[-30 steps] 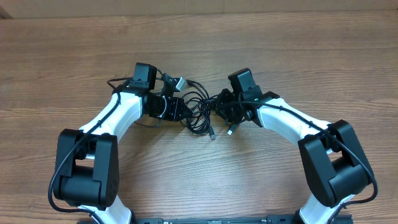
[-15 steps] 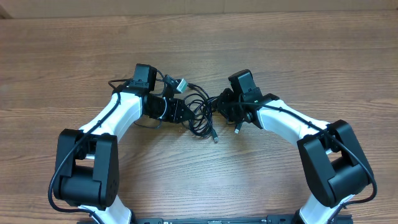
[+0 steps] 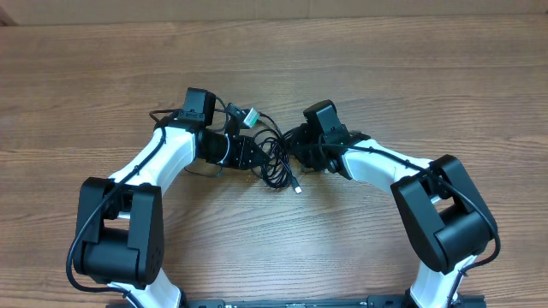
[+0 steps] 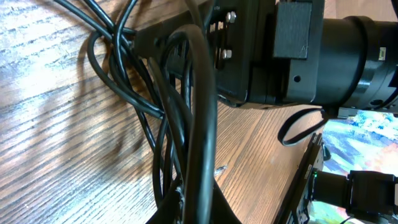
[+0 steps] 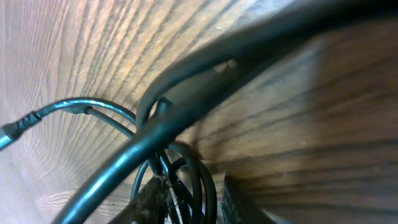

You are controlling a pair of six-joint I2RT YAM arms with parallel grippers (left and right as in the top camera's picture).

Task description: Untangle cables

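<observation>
The cables (image 3: 276, 167) are thin black cords bunched in a small tangle on the wooden table between my two arms. One silver-tipped plug (image 3: 297, 186) lies at the tangle's near edge, and a silver connector (image 3: 248, 115) sits behind it. My left gripper (image 3: 255, 156) is shut on the tangle's left side, and strands run straight through its jaws (image 4: 196, 208). My right gripper (image 3: 295, 150) presses in from the right. In the right wrist view, several strands (image 5: 186, 180) fill the narrow gap between its fingers (image 5: 149, 202). A thick blurred cord (image 5: 143, 143) crosses close to that lens.
The right arm's black wrist body (image 4: 311, 50) stands just beyond the tangle in the left wrist view. Both arm bases (image 3: 116, 235) (image 3: 445, 218) flank the table's near side. The table's far edge (image 3: 274, 19) runs along the top.
My right arm has swung left into the tangle, and its jaws have narrowed a little. The plug that hung below it no longer shows. The left arm has stayed put.
</observation>
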